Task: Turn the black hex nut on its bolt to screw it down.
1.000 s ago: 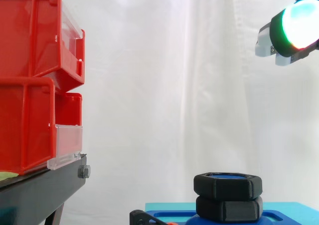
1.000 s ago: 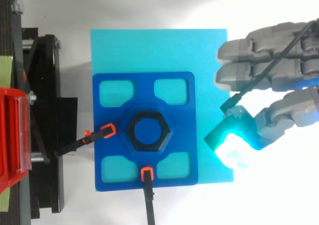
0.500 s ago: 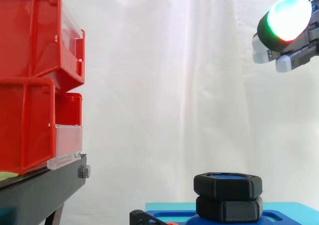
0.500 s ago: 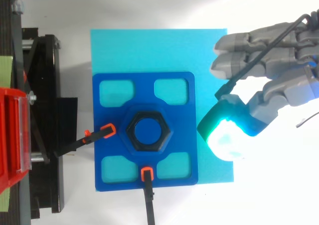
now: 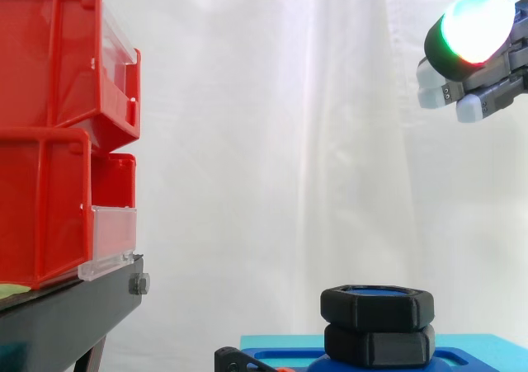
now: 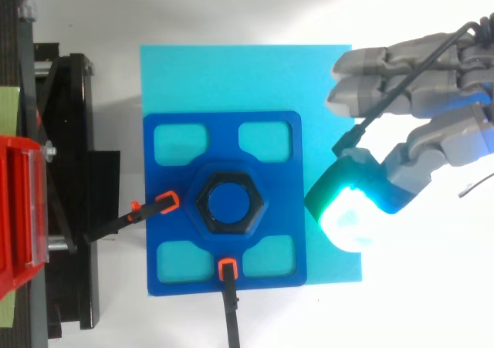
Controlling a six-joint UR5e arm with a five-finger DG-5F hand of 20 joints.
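The black hex nut [image 5: 377, 306] sits at the top of a blue bolt [image 6: 229, 204], just above a second black hex piece at the bolt's foot. The bolt stands in the middle of a dark blue fixture plate [image 6: 177, 174] on a cyan board [image 6: 247, 78]. My hand [image 6: 432, 132] hovers high above and to the right of the nut, well clear of it. Its fingers reach leftward, fairly straight, and hold nothing. One glowing fingertip [image 5: 472, 30] shows high at the right in the side view.
Red bins [image 5: 49, 133] stand on a black stand [image 5: 66, 314] to the left. Two orange-tipped black clamps [image 6: 166, 202] [image 6: 227, 269] grip the fixture plate at its left and front edges. A white curtain hangs behind.
The hand rose a little and shifted left toward the fixture a second ago, then nearly stopped. The nut has not moved.
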